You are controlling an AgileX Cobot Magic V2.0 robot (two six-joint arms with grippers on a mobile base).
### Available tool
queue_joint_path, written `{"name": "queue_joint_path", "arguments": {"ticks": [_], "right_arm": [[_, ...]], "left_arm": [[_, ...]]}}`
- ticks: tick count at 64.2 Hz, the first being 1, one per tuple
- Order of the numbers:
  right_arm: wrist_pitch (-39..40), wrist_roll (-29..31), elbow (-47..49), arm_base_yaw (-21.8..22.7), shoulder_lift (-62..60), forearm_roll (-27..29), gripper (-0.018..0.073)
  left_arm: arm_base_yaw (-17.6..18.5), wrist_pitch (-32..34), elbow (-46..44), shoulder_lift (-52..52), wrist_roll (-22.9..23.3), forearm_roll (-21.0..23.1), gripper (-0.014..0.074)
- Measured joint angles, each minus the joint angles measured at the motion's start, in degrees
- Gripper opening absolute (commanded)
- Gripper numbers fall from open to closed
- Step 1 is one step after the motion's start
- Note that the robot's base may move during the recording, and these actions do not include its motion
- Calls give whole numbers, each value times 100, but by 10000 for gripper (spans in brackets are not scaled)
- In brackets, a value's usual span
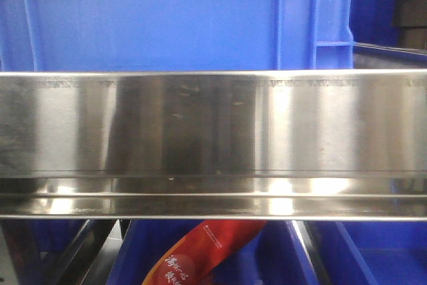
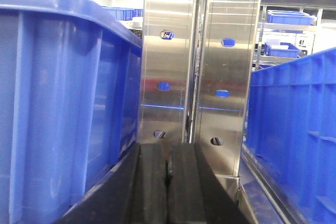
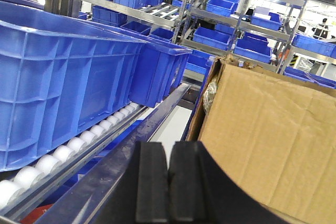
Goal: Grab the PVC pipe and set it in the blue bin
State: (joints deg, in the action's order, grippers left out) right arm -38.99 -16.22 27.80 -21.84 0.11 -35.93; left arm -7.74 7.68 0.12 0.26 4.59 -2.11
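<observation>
The PVC pipe is out of view in every frame. My left gripper [image 2: 167,153] is shut with nothing between its black pads. It sits low between two blue bins [image 2: 58,108] and faces a steel rack post [image 2: 202,61]. My right gripper [image 3: 168,153] is also shut and empty. It hangs above a steel rail [image 3: 139,140], with a large blue bin [image 3: 68,82] on white rollers to its left and a cardboard box [image 3: 268,145] to its right. The front view shows a steel shelf beam [image 1: 213,138] with a blue bin [image 1: 180,15] behind it.
A second blue bin [image 2: 299,129] stands to the right of the left gripper. White rollers [image 3: 79,145] carry the bins. Racks full of small blue bins [image 3: 226,30] fill the background. A red printed package [image 1: 200,251] lies below the beam.
</observation>
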Motion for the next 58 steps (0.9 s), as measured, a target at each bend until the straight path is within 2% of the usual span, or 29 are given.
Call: {"name": "queue_joint_path", "arguments": {"ticks": [58], "right_arm": [[10, -12, 0, 0, 0, 0, -163]], "left_arm": [[0, 0, 0, 0, 0, 0, -111]]}}
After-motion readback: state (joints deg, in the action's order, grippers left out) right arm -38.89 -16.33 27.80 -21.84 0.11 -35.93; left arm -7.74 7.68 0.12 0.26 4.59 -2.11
